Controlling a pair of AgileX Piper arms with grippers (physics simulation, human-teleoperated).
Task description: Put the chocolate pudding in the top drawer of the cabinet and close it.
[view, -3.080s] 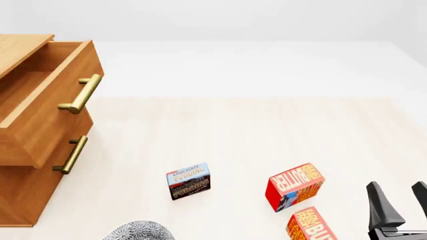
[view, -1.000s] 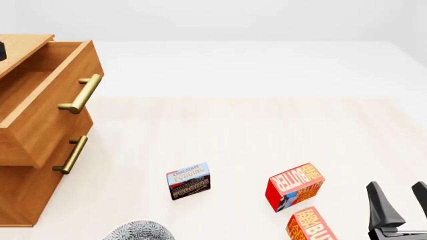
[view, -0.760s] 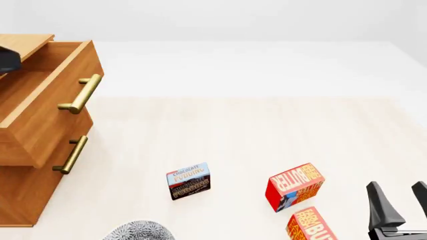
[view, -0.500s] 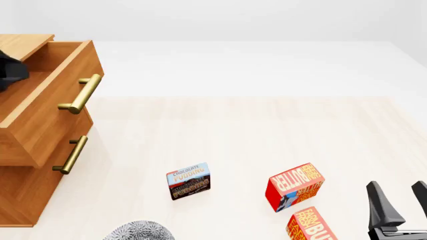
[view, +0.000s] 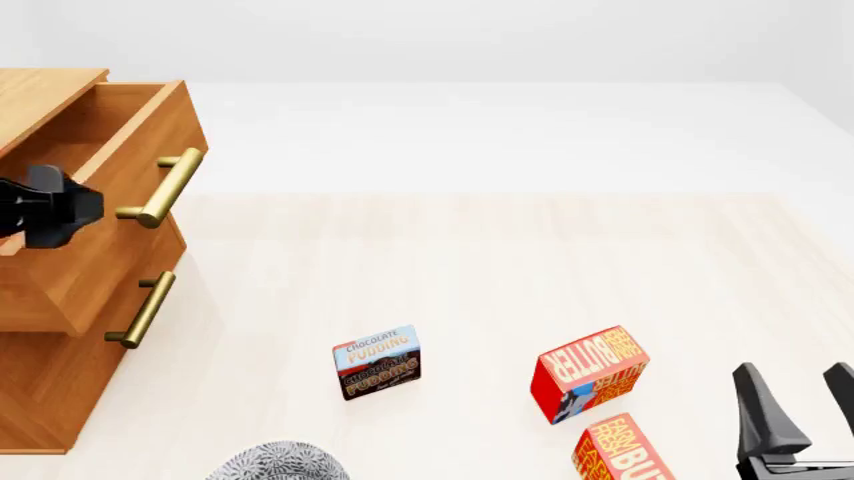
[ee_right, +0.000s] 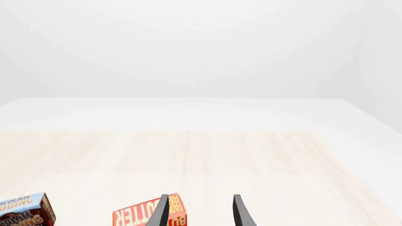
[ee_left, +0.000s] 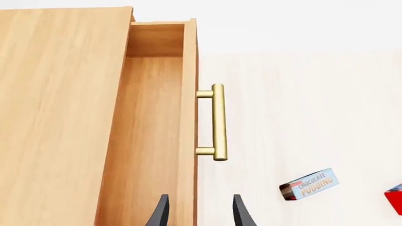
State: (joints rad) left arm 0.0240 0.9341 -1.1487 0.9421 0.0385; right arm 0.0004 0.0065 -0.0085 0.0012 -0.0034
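The chocolate pudding (view: 378,362) stands on the table, in front of and to the right of the cabinet (view: 40,390); it also shows in the wrist views as a small box (ee_left: 309,184) (ee_right: 24,212). The top drawer (view: 100,260) is pulled open, its brass handle (view: 160,186) (ee_left: 217,121) facing the table. My left gripper (view: 54,205) (ee_left: 199,212) hovers open above the drawer's front edge, holding nothing. My right gripper (view: 801,410) (ee_right: 199,212) is open and empty at the near right, well away from the pudding.
Two red-orange butter boxes (view: 590,372) (view: 621,450) sit between the pudding and my right gripper. A grey patterned object (view: 280,462) pokes in at the near edge. A second drawer handle (view: 142,310) shows below the open drawer.
My left gripper came in from the left edge and moved down and rightward over the open drawer. The boxes and right gripper stayed put.
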